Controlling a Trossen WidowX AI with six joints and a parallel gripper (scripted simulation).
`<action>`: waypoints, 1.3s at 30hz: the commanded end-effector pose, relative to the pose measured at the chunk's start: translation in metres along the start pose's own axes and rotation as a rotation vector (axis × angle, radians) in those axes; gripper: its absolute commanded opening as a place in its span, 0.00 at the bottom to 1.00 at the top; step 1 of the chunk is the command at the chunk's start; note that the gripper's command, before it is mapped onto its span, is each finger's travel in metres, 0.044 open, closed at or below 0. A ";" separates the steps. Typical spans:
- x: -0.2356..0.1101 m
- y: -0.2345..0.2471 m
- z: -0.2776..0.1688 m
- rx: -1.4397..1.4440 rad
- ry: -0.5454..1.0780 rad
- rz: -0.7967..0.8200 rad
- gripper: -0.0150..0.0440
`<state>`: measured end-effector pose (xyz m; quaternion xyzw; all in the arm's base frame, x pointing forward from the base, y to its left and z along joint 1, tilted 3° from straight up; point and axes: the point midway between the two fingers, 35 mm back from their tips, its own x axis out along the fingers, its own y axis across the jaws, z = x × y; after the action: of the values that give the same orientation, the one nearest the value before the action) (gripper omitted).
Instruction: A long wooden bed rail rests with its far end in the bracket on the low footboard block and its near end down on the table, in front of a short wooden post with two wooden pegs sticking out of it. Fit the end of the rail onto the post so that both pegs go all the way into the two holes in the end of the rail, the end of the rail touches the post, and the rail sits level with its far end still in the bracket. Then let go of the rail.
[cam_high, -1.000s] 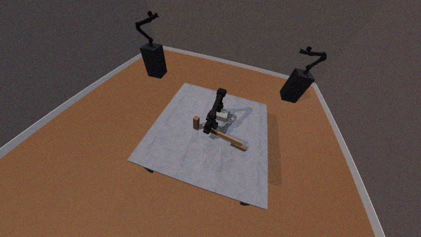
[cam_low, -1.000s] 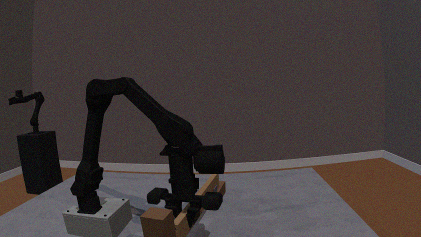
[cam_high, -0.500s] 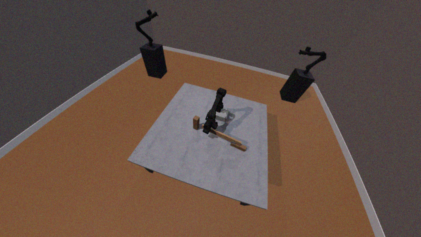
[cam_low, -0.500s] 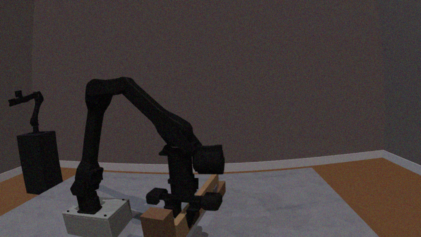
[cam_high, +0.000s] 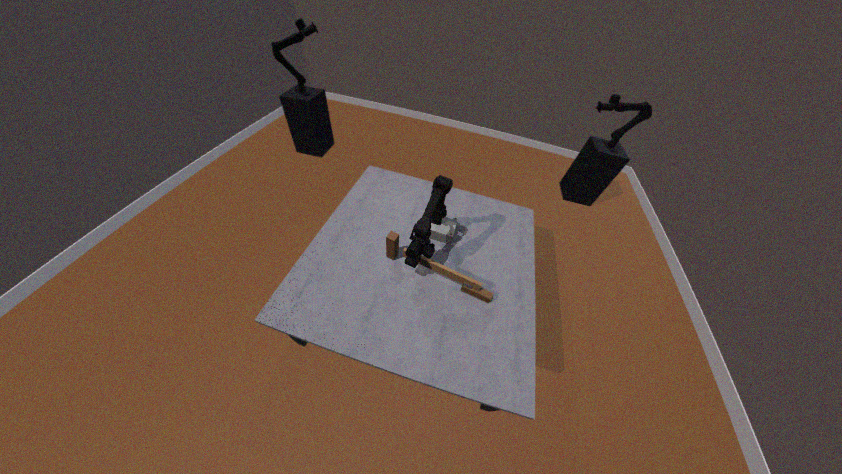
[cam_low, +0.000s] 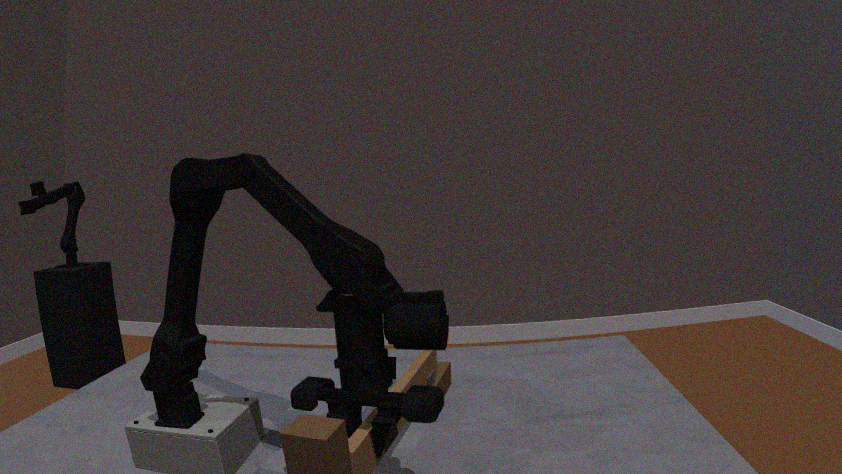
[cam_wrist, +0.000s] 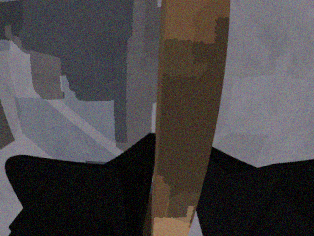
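Rail (cam_high: 450, 272): a long, narrow bar of light brown wood, square-edged, paler at its cut ends. It lies across the middle of the grey table (cam_high: 365, 329). Its far end sits at the low footboard block (cam_high: 478, 292); its near end points toward the short wooden post (cam_high: 392, 244) and lies just beside it. In the exterior view the near end of the rail (cam_low: 360, 442) stands close against the post (cam_low: 312, 444); whether they touch cannot be told, and the pegs are hidden. In the wrist view the rail (cam_wrist: 189, 108) runs up the frame between the two dark fingers.

Gripper (cam_low: 368, 426): clamped on the rail near its post end, approaching from above. The arm rises from its pale base (cam_low: 194, 438), which stands on the table behind the post
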<state>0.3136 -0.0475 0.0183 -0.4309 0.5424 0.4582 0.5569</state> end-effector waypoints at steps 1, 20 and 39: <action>-0.001 -0.001 -0.002 -0.002 0.000 -0.005 0.25; 0.002 -0.001 -0.007 -0.002 0.000 -0.005 0.25; 0.000 -0.001 -0.013 -0.002 0.001 -0.005 0.25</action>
<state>0.3115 -0.0588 0.0162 -0.4316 0.5416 0.4578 0.5575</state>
